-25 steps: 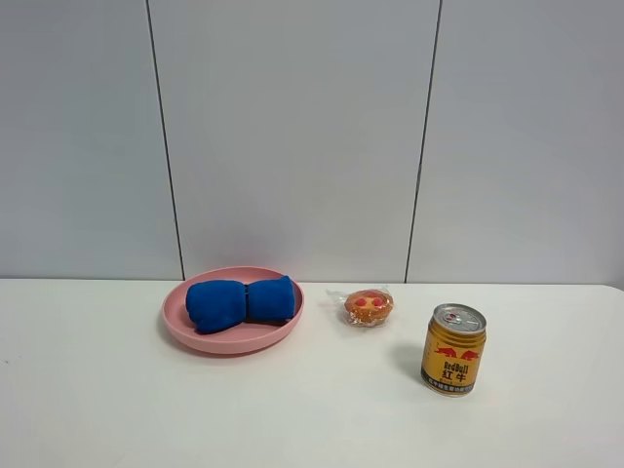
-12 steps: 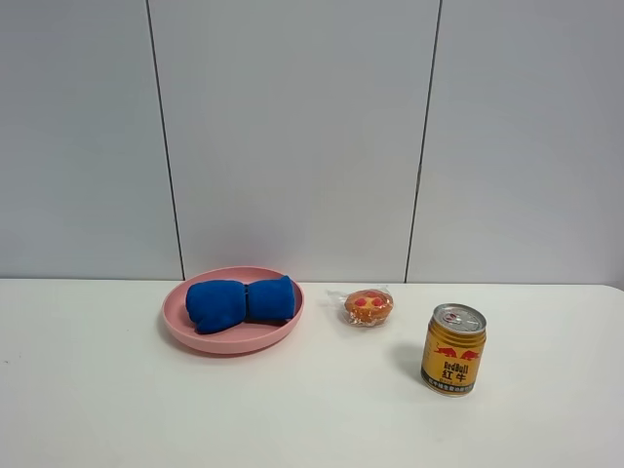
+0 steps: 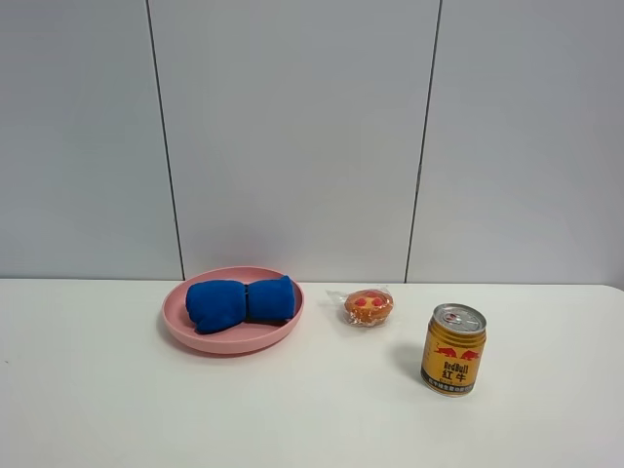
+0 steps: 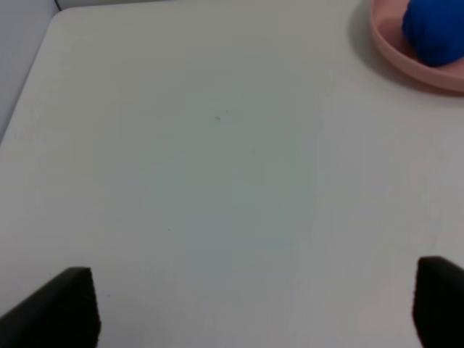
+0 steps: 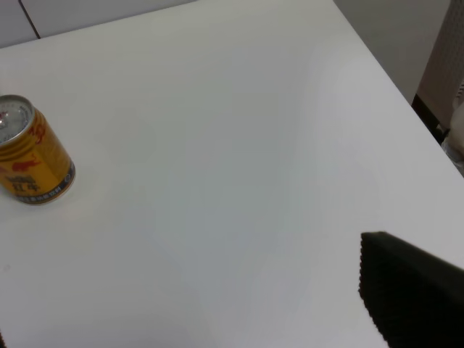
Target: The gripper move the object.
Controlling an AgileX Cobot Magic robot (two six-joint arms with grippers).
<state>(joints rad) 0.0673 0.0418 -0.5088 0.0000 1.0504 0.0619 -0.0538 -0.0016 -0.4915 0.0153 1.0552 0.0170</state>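
- Blue cloth point(image 3: 240, 301) lies in the pink plate point(image 3: 185, 331).
- Wrapped pastry point(image 3: 369, 307) sits between plate and can point(image 3: 453, 349).
- Left gripper point(image 4: 254, 312) jaws apart over bare table point(image 4: 217, 181).
- Right gripper point(image 5: 406, 290): open and empty.

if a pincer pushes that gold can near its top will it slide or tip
The gold can stands upright, taller than wide, so a push near the top probably tips it. Tipped, its round body would likely roll on the smooth white table. Its glossy metal wall may slip in a light grip.
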